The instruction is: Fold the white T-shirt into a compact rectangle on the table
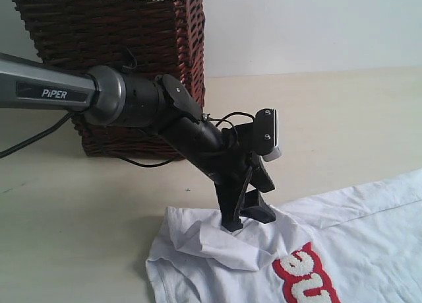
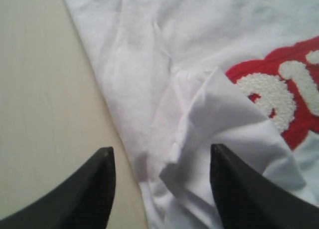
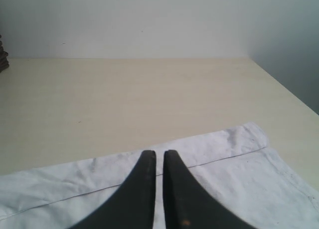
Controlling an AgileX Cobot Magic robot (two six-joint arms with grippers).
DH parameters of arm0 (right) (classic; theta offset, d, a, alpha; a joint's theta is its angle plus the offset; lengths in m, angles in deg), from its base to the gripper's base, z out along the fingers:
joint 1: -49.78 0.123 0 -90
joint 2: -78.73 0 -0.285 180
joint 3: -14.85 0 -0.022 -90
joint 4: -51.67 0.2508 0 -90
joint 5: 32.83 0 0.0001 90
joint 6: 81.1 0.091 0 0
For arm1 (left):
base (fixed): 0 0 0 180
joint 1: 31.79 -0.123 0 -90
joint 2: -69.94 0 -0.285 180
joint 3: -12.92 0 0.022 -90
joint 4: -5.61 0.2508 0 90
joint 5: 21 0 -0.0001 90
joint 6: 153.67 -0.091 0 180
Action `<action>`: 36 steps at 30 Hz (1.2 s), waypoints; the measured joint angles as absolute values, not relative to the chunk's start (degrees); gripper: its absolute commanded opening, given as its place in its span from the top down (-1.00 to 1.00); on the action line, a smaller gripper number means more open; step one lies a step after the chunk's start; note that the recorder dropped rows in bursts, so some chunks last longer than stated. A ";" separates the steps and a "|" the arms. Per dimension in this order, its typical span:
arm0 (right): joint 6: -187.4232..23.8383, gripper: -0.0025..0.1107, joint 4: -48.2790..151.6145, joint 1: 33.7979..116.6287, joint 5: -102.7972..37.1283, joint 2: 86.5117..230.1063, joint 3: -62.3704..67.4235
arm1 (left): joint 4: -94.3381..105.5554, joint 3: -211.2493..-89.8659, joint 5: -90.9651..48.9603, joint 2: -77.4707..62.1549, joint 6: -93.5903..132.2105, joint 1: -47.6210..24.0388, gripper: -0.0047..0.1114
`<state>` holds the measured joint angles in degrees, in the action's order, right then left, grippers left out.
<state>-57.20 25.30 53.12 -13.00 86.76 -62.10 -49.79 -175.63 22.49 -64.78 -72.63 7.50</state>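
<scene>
**Crumpled corner sits between the left jaws**

Cream-beige and smooth, the table (image 1: 79,210) fills most of the exterior view. The white T-shirt (image 1: 369,230) lies flat on it at about 5 o'clock of that view and runs out of the picture at the right and at the bottom, so its full outline cannot be told. Its upper edge goes from the crumpled corner toward 2 o'clock, and the red-outlined lettering (image 1: 306,273) shows at 5 o'clock. A brown wicker basket (image 1: 112,52) stands on the table at 11 o'clock, well apart from the shirt.

The left arm (image 1: 59,88) reaches in from 9 o'clock and bends down to the shirt's near corner. The left gripper (image 1: 248,222) stands there with its jaws apart and its tips down at the cloth. In the left wrist view one finger is over bare table and the other over the shirt, with a raised flap (image 2: 219,114) of cloth between them; the flap is not pinched.

From this gripper the body of the shirt spreads toward 4 o'clock, so I judge that any fold of this corner must travel that way.

The right gripper (image 3: 159,153) has its jaws together on nothing, above a flat, hemmed part of the shirt. The left arm is the nearer one to the crumpled corner.
</scene>
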 measured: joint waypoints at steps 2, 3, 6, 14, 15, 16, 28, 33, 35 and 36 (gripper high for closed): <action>-57.20 0.82 25.30 53.12 -13.00 86.76 -62.10 | -49.79 -175.63 22.49 -64.78 -72.63 7.50 0.19; -57.20 0.82 25.30 53.12 -13.00 86.76 -62.10 | -49.79 -175.63 22.49 -64.78 -72.63 7.50 0.28; -57.20 0.82 25.30 53.12 -13.00 86.76 -62.10 | -49.90 -175.63 22.71 -64.78 -72.40 7.50 0.57; -57.20 0.82 25.30 53.12 -13.00 86.76 -62.10 | -50.00 -175.63 24.81 -64.78 -72.17 7.50 0.92; -57.20 0.82 25.30 53.12 -13.00 86.76 -62.10 | -50.00 -175.63 24.81 -64.78 -72.17 7.40 0.92; -57.20 0.82 25.30 53.12 -13.00 86.76 -62.10 | -50.00 -175.63 24.92 -64.78 -72.17 7.42 0.92; -57.20 0.82 25.30 53.12 -13.00 86.76 -62.10 | -49.69 -180.05 24.92 -60.29 -73.67 4.07 0.92; -57.20 0.82 25.30 53.12 -13.00 86.76 -62.10 | -48.62 -186.21 24.79 -60.30 -75.52 3.34 0.92; -57.20 0.82 25.30 53.12 -13.00 86.76 -62.10 | -48.53 -188.46 23.89 -61.11 -76.85 3.24 0.92; -57.20 0.82 25.30 53.12 -13.00 86.76 -62.10 | -48.49 -189.60 23.26 -61.84 -77.41 3.24 0.92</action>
<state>-57.20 25.30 53.12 -13.00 86.76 -62.10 -48.49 -189.60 23.26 -61.84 -77.41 3.24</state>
